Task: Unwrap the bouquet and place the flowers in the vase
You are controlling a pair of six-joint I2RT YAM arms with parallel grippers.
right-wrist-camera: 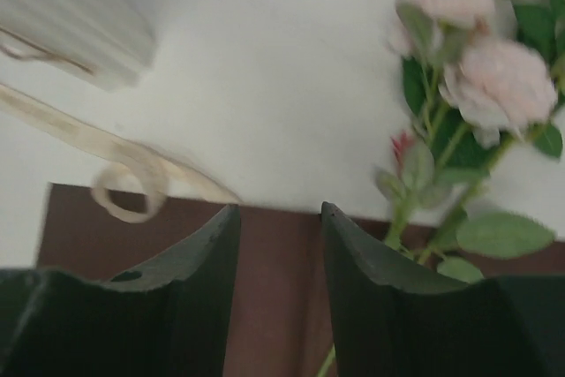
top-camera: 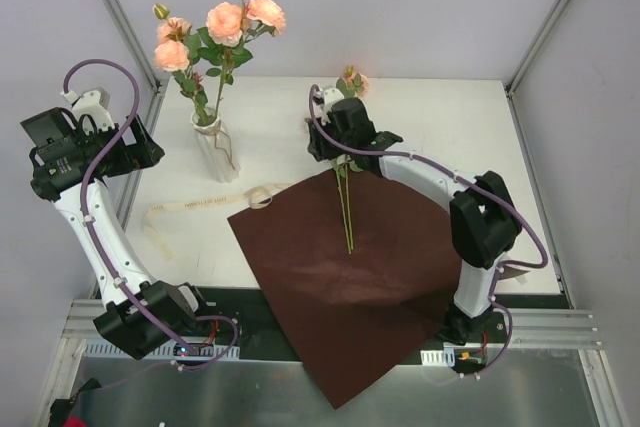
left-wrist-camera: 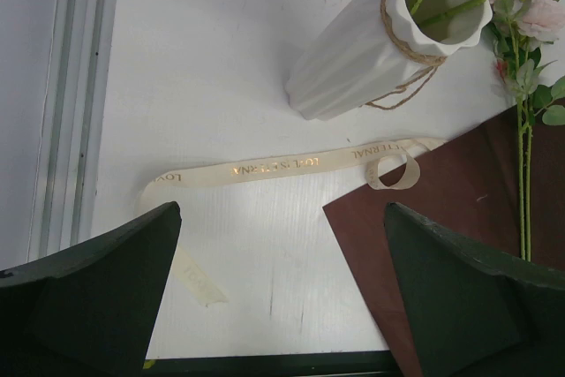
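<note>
Left fingers (left-wrist-camera: pixel 97 297): spread wide and empty, hovering by the left edge of the table (top-camera: pixel 450 127), with the vase just ahead.
Vase (top-camera: pixel 217 152): upright toward the far-left corner, apart from the paper.
Flowers (top-camera: pixel 225 22): several peach blooms and buds stand in the vase.
Ribbon (top-camera: pixel 200 204): untied, loose on the table between the vase and the paper's left corner.
Paper (top-camera: pixel 330 287): dark red sheet opened flat, overhanging the near edge.
Remaining stems (top-camera: pixel 347 209): lying on the paper, their blooms past its far edge.
Right fingers (right-wrist-camera: pixel 168 289): a narrow gap, well above the paper's far edge beside those stems; no grip visible.
Progress: unwrapping looks done and most flowers are placed; the remaining stems have yet to go in.
</note>
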